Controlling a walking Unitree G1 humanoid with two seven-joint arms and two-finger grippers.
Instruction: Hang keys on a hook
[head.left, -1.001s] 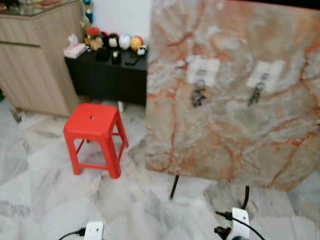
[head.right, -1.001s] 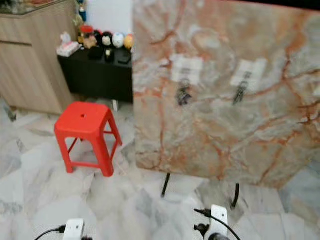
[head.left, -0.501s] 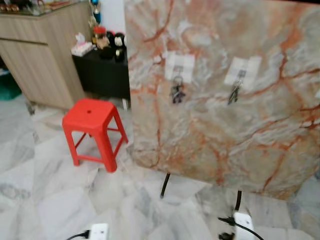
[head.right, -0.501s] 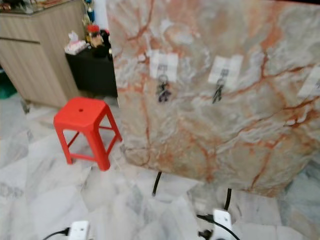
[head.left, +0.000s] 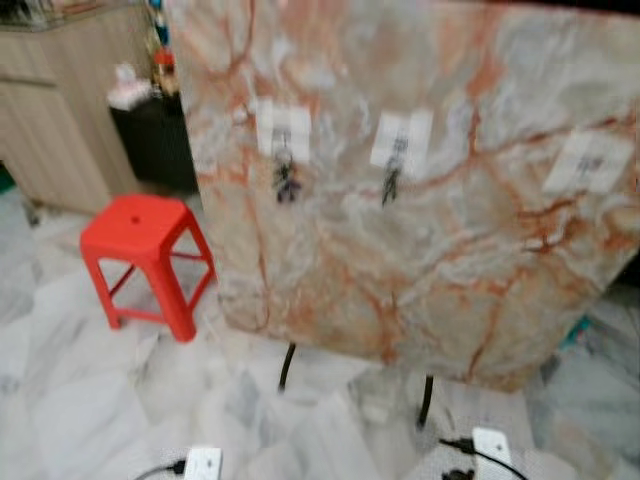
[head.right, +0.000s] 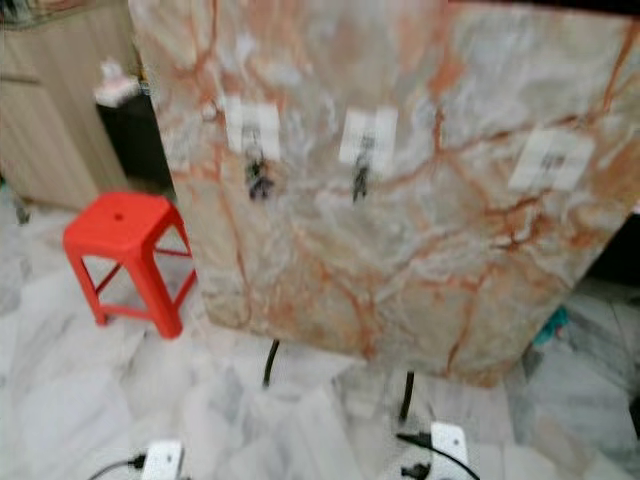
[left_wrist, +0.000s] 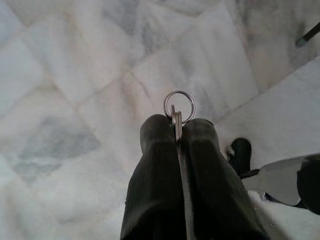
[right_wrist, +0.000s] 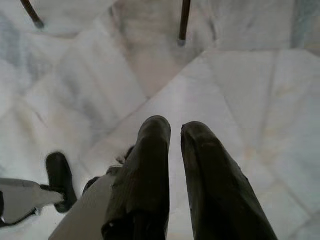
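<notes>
Left wrist view: left claw (left_wrist: 177, 131) pinched tight on small silver keys with round metal split ring (left_wrist: 178, 107), above marble floor.
Ring sticks out past fingertips; right claw (right_wrist: 175, 131) slightly parted, holding nothing.

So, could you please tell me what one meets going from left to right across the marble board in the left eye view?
First hook plate with keys → second hook plate with keys → third hook plate, bare.

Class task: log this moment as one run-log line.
left gripper: shut on keys | right gripper: open | third hook: free
</notes>
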